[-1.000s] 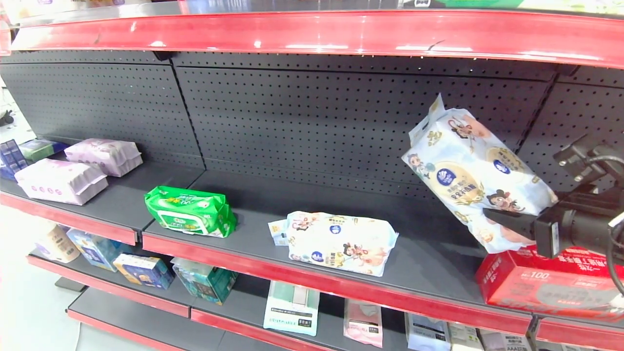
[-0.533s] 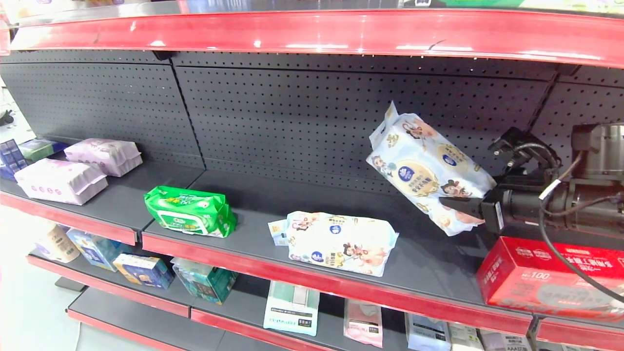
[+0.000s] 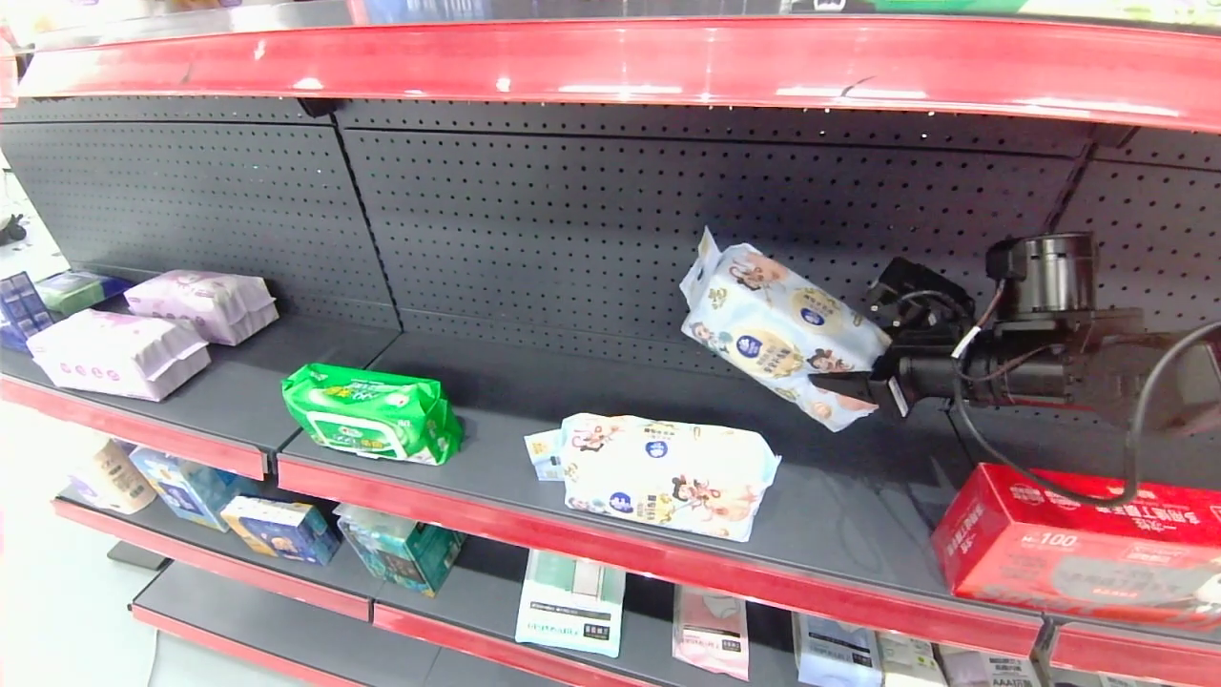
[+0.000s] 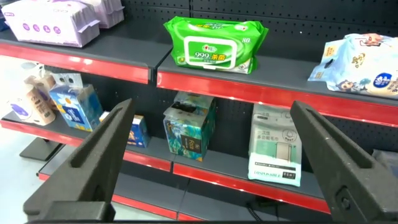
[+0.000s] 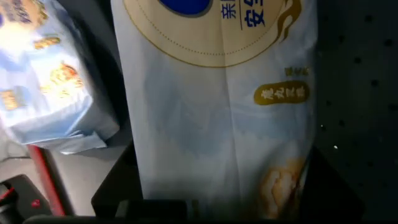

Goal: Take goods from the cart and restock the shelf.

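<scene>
- Your right gripper is closed on one end of the wipes pack.
- Likely soft, light and slick: a mid-body hold would sag less.

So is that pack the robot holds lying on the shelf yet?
No: the pack hangs tilted in the right gripper, clear above the shelf.

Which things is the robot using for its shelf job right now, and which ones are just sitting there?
In the job:
- held cartoon wipes pack
- right gripper, clamped on that pack
- middle shelf, under the pack

Just sitting there:
- green wipes pack
- second cartoon wipes pack, lying flat
- red tissue box
- purple packs
</scene>
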Robot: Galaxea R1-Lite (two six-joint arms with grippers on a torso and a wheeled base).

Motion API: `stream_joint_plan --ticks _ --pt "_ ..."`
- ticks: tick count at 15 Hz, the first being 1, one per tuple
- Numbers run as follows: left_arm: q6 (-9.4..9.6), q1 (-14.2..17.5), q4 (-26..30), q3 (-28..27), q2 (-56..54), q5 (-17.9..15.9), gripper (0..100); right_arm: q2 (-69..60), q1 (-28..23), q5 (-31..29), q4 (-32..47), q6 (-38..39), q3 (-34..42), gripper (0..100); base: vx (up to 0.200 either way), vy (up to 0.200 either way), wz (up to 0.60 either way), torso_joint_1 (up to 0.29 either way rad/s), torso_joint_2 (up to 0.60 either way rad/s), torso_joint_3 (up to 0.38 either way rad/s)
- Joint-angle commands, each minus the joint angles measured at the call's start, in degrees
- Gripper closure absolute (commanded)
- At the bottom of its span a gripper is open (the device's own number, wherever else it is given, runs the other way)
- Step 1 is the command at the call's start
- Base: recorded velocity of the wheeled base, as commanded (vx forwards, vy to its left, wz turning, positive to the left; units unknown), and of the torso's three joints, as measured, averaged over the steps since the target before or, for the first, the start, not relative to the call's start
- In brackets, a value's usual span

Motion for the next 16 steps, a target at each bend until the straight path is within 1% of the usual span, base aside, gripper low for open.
stream_joint_plan --ticks 1,4,6,9,11,14,15,16 --pt "-0.01 -0.02 0.00 0.00 0.08 0.01 0 4.87 -0.10 0.06 0.12 -2.14 -1.63 100 0.000 0.000 0.00 0.000 0.00 0.000" --pt "-0.01 -0.02 0.00 0.00 0.08 0.01 0 6.89 -0.10 -0.12 0.21 -3.19 -1.80 100 0.000 0.000 0.00 0.000 0.00 0.000" --pt "-0.01 -0.02 0.00 0.00 0.08 0.01 0 8.03 -1.07 -0.38 0.30 -2.84 -2.42 100 0.000 0.000 0.00 0.000 0.00 0.000" --pt "-0.01 -0.02 0.00 0.00 0.08 0.01 0 9.79 -0.72 -1.70 0.30 -3.10 -2.94 100 0.000 0.000 0.00 0.000 0.00 0.000" --pt "-0.01 -0.02 0.00 0.00 0.08 0.01 0 10.41 0.34 -3.72 0.30 -4.42 -3.65 100 0.000 0.000 0.00 0.000 0.00 0.000" --pt "-0.01 -0.02 0.00 0.00 0.08 0.01 0 11.55 1.92 -3.81 0.47 -4.95 -5.32 100 0.000 0.000 0.00 0.000 0.00 0.000" --pt "-0.01 -0.02 0.00 0.00 0.08 0.01 0 11.72 2.36 -3.81 1.00 -5.12 -5.67 100 0.000 0.000 0.00 0.000 0.00 0.000" --pt "-0.01 -0.02 0.00 0.00 0.08 0.01 0 11.90 2.97 -3.81 3.28 -5.65 -6.64 100 0.000 0.000 0.00 0.000 0.00 0.000"
